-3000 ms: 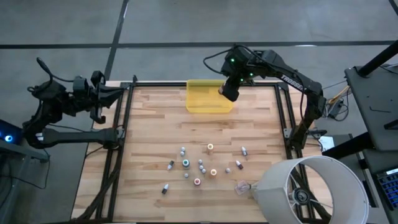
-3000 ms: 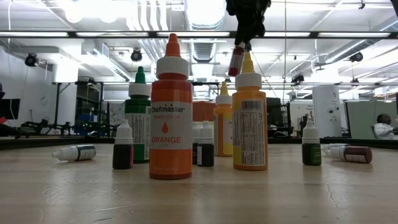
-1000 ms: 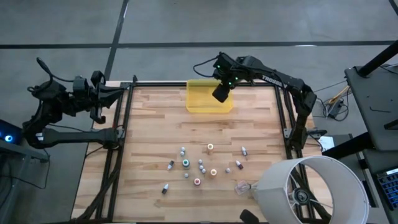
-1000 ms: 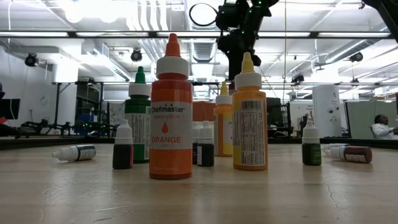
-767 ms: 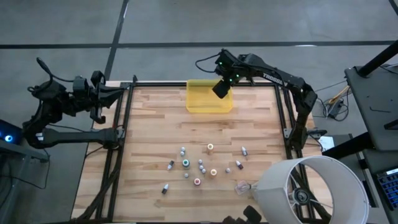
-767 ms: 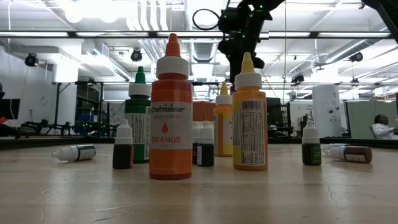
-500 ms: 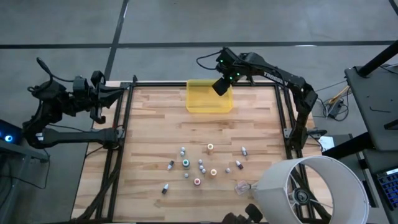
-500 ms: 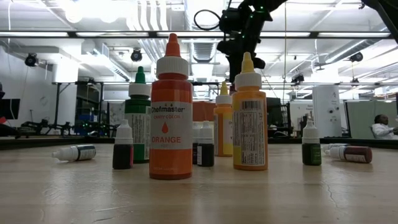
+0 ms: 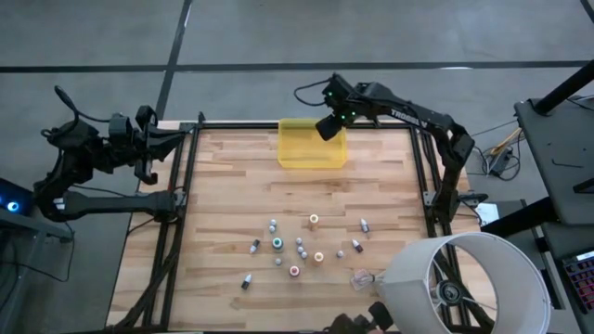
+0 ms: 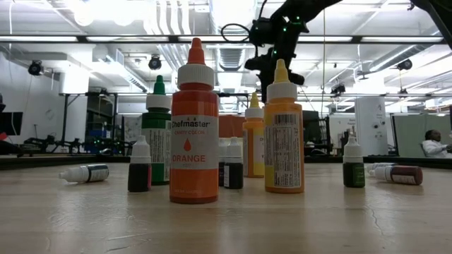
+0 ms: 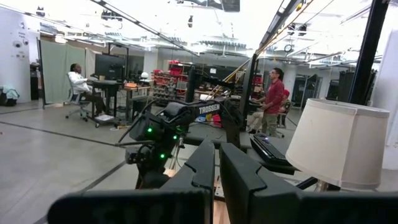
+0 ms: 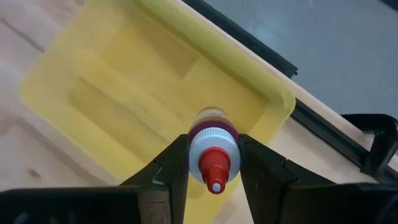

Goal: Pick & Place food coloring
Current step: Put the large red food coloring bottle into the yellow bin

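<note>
My right gripper point(image 9: 326, 127) hangs over the far right part of the translucent yellow tray point(image 9: 304, 150) and is shut on a small red-capped food coloring bottle point(image 12: 213, 151). The tray point(image 12: 118, 93) lies under the bottle. Several more food coloring bottles point(image 9: 297, 247) stand or lie on the near middle of the wooden table; up close, an orange one point(image 10: 194, 134), a yellow one point(image 10: 284, 137) and a green one point(image 10: 157, 134) stand upright. My left gripper point(image 11: 216, 177) is shut and waits beyond the table's left edge point(image 9: 148, 153). My right gripper pinches the bottle between its two fingers at the white collar point(image 12: 196, 149) just under the red cap. The fingers come from above, slanting steeply down. The bottle lies along the fingers with its cap toward the wrist, lifted clear above the tray.
A white lampshade point(image 9: 462, 283) fills the near right corner, with the lamp's clear glass base point(image 9: 360, 276) beside it. Black frame rails point(image 9: 181, 204) run along the table's left, right and far edges. Bare wood lies between the tray and the bottles.
My right gripper has come down over the tray and has rolled about its own axis. It still holds the red-capped bottle.
</note>
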### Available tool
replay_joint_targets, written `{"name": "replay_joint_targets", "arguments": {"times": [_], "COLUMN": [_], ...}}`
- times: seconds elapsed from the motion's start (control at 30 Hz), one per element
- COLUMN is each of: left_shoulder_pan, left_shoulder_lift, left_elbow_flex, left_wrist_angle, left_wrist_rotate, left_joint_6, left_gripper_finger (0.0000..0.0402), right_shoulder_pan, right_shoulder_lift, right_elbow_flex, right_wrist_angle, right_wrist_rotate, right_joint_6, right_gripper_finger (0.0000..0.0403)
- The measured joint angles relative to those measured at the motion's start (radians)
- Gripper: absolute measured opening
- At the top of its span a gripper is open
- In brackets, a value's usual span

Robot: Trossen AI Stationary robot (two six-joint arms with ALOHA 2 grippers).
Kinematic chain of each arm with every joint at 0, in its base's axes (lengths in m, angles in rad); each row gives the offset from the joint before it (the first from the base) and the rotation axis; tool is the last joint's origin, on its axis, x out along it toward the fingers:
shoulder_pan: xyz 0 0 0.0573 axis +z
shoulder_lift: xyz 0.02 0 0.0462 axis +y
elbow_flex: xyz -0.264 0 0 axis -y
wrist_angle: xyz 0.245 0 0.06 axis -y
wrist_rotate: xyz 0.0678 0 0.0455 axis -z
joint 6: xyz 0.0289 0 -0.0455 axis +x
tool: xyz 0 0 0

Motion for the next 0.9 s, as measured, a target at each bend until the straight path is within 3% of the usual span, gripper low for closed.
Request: {"name": "replay_joint_targets", "arguments": {"times": [0.57,0.9], "left_shoulder_pan": [0.0,0.0], "left_shoulder_lift": [0.0,0.0], "left_elbow_flex": [0.0,0.0], "left_wrist_angle": [0.0,0.0], "left_wrist_rotate": [0.0,0.0], "left_joint_6": [0.0,0.0], "left_gripper_finger": [0.0,0.0], "right_shoulder_pan": [-0.006,-0.038], "right_shoulder_lift": [0.0,0.0], "right_elbow_flex": [-0.147,-0.158], "right_wrist_angle": [0.152,0.164], "right_wrist_rotate": [0.053,0.107], "right_joint_6": [0.058,0.075], "right_gripper_finger": [0.0112,0.0112]}}
